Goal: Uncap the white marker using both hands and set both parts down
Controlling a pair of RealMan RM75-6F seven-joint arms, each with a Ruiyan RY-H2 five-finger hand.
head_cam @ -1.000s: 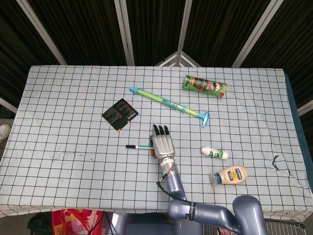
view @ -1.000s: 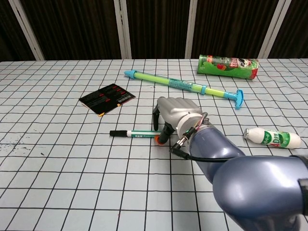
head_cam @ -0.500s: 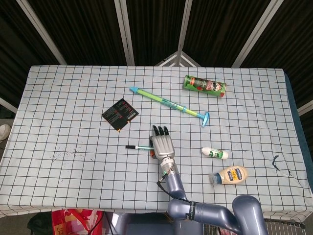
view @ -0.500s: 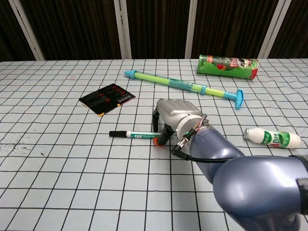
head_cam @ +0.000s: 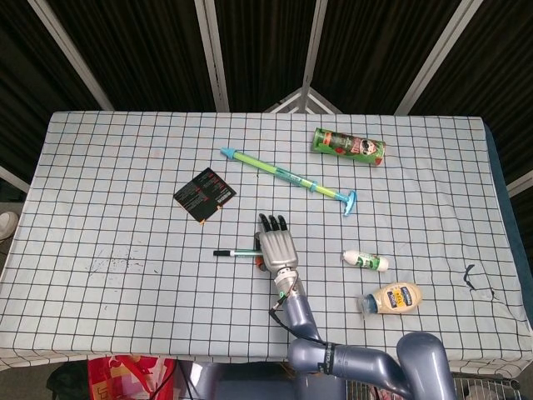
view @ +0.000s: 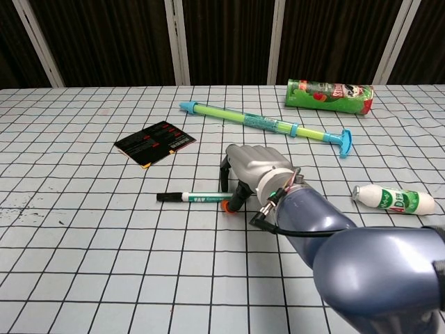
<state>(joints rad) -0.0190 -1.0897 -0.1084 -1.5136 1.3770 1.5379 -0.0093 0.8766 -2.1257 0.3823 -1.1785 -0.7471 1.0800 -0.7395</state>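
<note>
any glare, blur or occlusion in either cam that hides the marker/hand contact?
Head view: even light, sharp, no glare; the right hand covers the white marker's near end. Chest view: also sharp, soft shadow under the hand; the big forearm fills the lower right, slightly soft up close. Marker is clear, but the finger contact itself is hidden. Left hand in neither view.
</note>
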